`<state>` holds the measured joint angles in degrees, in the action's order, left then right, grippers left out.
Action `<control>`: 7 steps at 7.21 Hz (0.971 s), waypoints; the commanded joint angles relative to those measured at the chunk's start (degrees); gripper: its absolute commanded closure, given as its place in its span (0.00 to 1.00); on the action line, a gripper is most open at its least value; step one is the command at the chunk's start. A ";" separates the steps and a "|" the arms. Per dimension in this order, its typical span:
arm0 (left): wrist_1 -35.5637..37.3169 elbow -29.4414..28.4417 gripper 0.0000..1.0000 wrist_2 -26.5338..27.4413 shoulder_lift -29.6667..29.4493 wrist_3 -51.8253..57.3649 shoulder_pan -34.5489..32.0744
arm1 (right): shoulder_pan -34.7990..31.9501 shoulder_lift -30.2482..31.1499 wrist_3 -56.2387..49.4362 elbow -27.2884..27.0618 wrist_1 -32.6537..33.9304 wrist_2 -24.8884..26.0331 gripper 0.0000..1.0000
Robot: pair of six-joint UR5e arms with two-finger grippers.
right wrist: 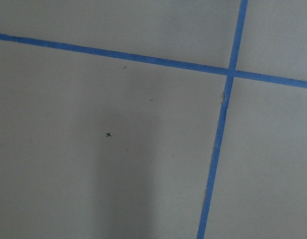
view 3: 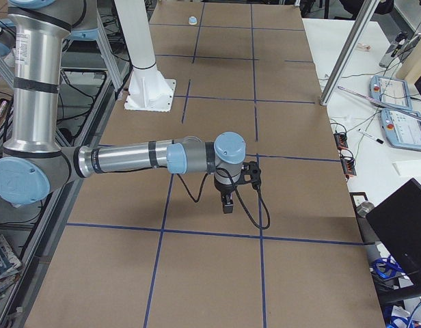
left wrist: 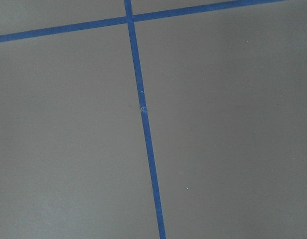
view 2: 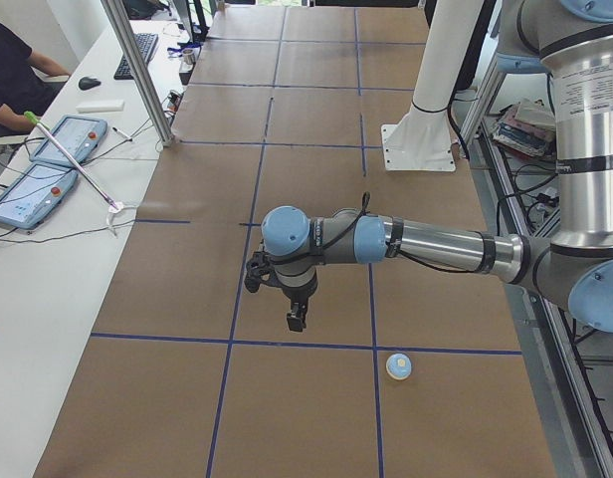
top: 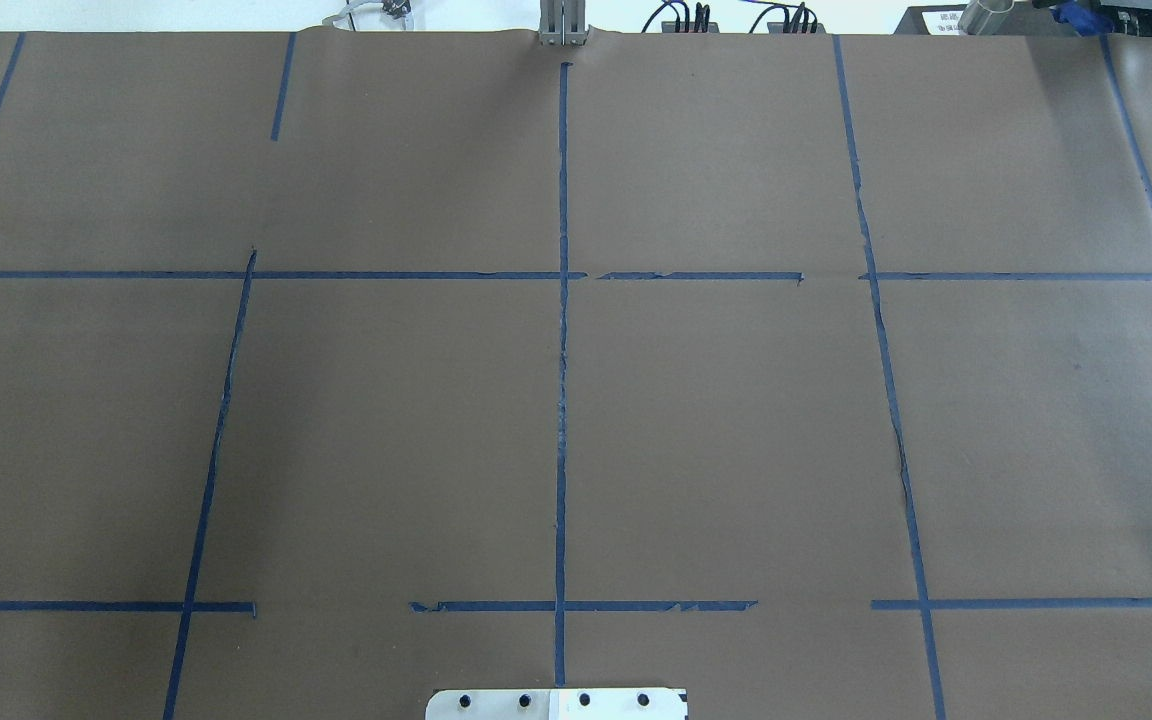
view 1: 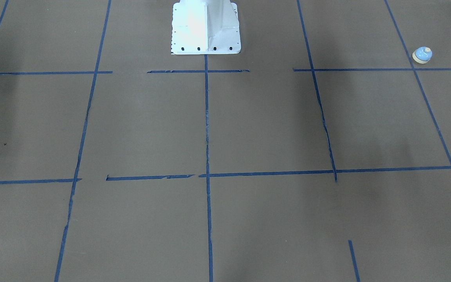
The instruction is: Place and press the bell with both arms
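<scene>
The bell [view 1: 422, 55] stands upright on the brown paper, near the robot's side at its left end. It also shows in the exterior left view [view 2: 399, 366] and, far off, in the exterior right view [view 3: 192, 20]. My left gripper [view 2: 297, 321] hangs fingers down above the table, up and to the left of the bell in that view and apart from it. My right gripper [view 3: 227, 203] hangs fingers down over the table's other end. I cannot tell whether either is open or shut. Both wrist views show only paper and blue tape.
The white pedestal base [view 1: 206, 27] stands at the middle of the robot's side. Blue tape lines [top: 562, 400] grid the brown paper. A small x mark [right wrist: 108, 134] lies under the right wrist. Tablets [view 2: 58, 139] and a seated operator [view 2: 13, 70] are at a side table; a laptop [view 3: 402, 225] is at the right end.
</scene>
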<state>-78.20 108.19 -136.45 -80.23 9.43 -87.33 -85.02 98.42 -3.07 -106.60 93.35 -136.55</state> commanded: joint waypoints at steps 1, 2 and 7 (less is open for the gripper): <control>-2.46 1.05 0.00 -0.04 -0.10 0.24 -0.04 | -0.06 0.28 -0.97 -0.10 0.34 0.15 0.00; -7.88 0.71 0.00 0.04 0.86 0.24 0.40 | 0.03 0.28 -0.97 -0.01 0.34 0.15 0.00; -30.97 -0.09 0.00 1.53 17.53 -15.39 8.31 | 0.12 0.37 -0.54 -0.01 0.07 -0.20 0.00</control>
<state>-99.69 108.33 -135.56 -68.15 2.36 -79.71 -84.96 98.82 -3.84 -106.65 93.47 -136.74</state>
